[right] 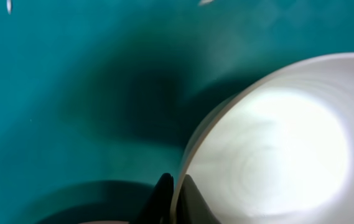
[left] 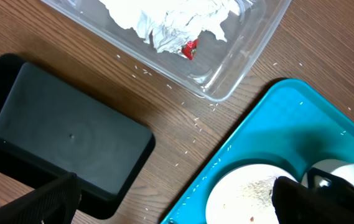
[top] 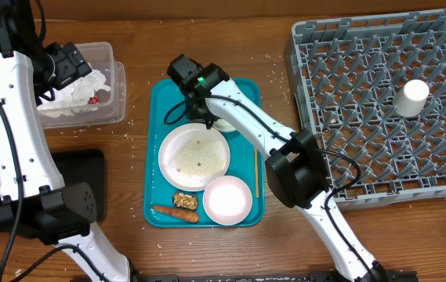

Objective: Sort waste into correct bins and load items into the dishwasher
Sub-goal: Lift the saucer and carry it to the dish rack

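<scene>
My right gripper [top: 204, 116] is shut on the rim of a white bowl [top: 226, 124] at the back of the teal tray [top: 160, 102]. In the right wrist view the fingertips [right: 177, 193] pinch that rim and the bowl [right: 276, 155] fills the right side. The flat plate [top: 194, 157] carries rice grains, and a second bowl [top: 227, 200] sits in front of it. The carrot piece [top: 174, 211] and brown chunk [top: 185, 200] lie on the tray's front left. My left gripper [top: 72, 64] is open and empty above the clear tub [top: 117, 94], which holds tissue [left: 170, 22] and the red wrapper [left: 190, 48].
The black tray [left: 65, 137] lies on the table left of the teal tray, partly under my left arm in the overhead view. The grey dish rack [top: 324, 47] stands at the right with the cup [top: 412, 98] upside down in it. Rice grains [left: 195, 121] are scattered on the wood.
</scene>
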Robot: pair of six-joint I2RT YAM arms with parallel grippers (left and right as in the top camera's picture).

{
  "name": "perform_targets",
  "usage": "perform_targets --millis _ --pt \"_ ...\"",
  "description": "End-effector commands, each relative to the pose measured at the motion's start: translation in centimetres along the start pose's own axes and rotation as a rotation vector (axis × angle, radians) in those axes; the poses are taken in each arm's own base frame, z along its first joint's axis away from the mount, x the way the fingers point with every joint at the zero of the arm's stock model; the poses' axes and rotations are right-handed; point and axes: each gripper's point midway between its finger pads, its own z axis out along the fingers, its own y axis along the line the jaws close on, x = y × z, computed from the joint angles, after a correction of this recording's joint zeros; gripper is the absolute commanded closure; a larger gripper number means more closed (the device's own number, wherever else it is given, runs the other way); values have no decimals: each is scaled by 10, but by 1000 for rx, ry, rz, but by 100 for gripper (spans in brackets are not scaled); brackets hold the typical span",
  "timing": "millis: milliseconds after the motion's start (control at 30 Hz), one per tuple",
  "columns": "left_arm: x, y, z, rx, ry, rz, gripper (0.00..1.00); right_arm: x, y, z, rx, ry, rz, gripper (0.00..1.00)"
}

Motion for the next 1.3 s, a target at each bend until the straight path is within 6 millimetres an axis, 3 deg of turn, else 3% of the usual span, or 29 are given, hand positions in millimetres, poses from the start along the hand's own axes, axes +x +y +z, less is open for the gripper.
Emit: perform_targets --millis 0,167,333,433,500,600,800,900,1033,1267 --pt "-1 1 -3 2 -11 13 0 -15 1 -13 -14 -40 17 96" --pt "-1 1 -3 2 -12 13 0 -35 -6 -51 -22 -93 39 96" --pt "-2 2 -3 -2 -14 13 0 -71 -34 -118 -106 -165 130 96" --pt "-2 2 -3 -2 -14 13 0 -98 -66 -156 -209 -197 222 96" --pt "-2 2 -3 -2 -13 13 0 -119 -101 -177 -292 -209 301 96" --pt "-2 2 -3 -2 -14 13 0 -144 -154 -190 -429 -192 408 96" --pt "-5 1 -3 1 -26 12 0 -184 -257 -198 -724 -207 500 96" --pt "-9 -1 -3 8 -44 11 0 -191 -290 -190 -779 -207 544 96" --pt "-13 -3 -3 16 -61 9 0 -193 -312 -169 -823 -173 585 96" --pt "-16 -4 -4 21 -74 9 0 -192 -308 -133 -938 -82 621 96"
